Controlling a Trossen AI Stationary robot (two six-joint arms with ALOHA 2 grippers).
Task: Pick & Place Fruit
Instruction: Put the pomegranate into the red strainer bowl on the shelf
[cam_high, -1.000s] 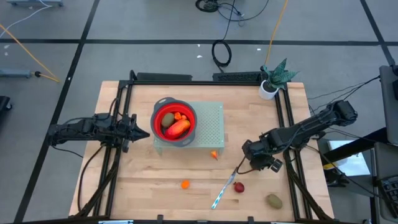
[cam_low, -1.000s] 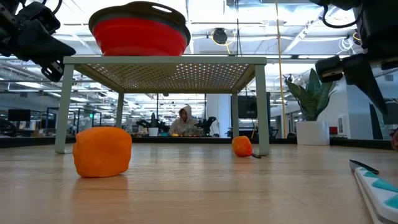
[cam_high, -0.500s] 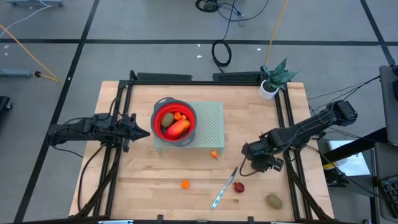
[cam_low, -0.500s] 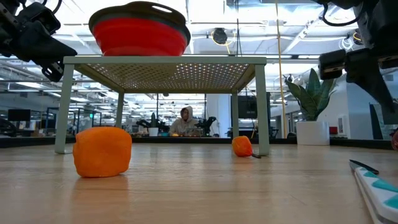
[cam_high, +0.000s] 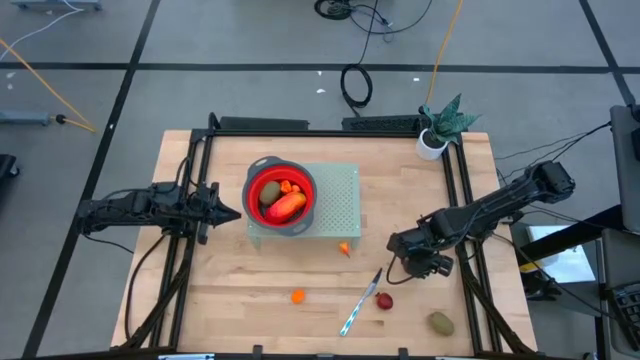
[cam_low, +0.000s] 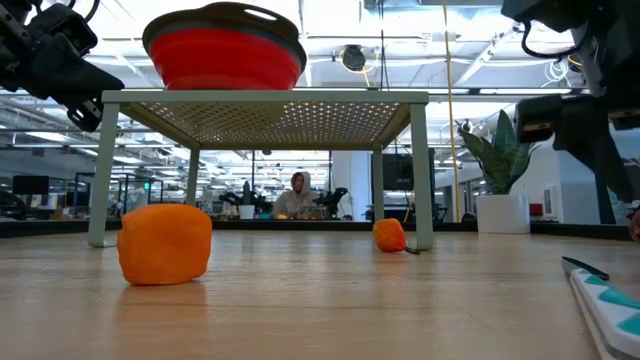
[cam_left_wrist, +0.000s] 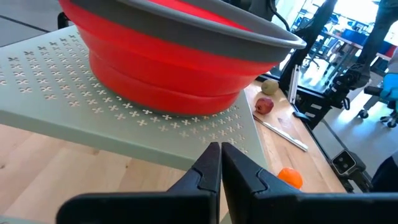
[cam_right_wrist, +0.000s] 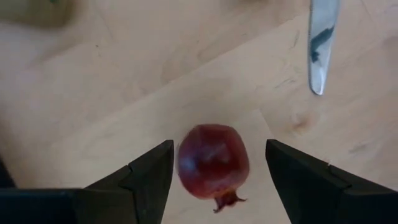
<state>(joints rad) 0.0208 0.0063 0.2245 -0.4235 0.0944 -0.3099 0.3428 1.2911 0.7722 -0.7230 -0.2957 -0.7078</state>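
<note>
in the right wrist view the small dark red round toy fruit with a short stem nub lies on the pale wooden tabletop squarely between the two dark fingers of the right pincer, which stand spread wide on either side of it with a gap on each side and touch nothing. the fruit is nearly round, its nub pointing back toward the wrist, so no long axis matters much for a grip. seen from above, this fruit sits at about seven o'clock from the right pincer, just beside it, and the slim silver-and-blue knife lies slantwise just at the fruit's nine o'clock side. the coming move looks like a short drop and close, and the knife is near enough to be nudged.

at four o'clock from the dark red fruit is an olive-brown oval toy fruit, and at nine o'clock, beyond the knife, a small orange one. another orange piece lies by the pale green perforated metal stand.

farther off, the red collapsible bowl with a grey rim stands on that stand and already holds several fruits. the left pincer, pressed together and empty, waits at the bowl's nine o'clock, far from the loose fruit; the right arm is plainly nearer.

no readable brand, label or writing shows.
</note>
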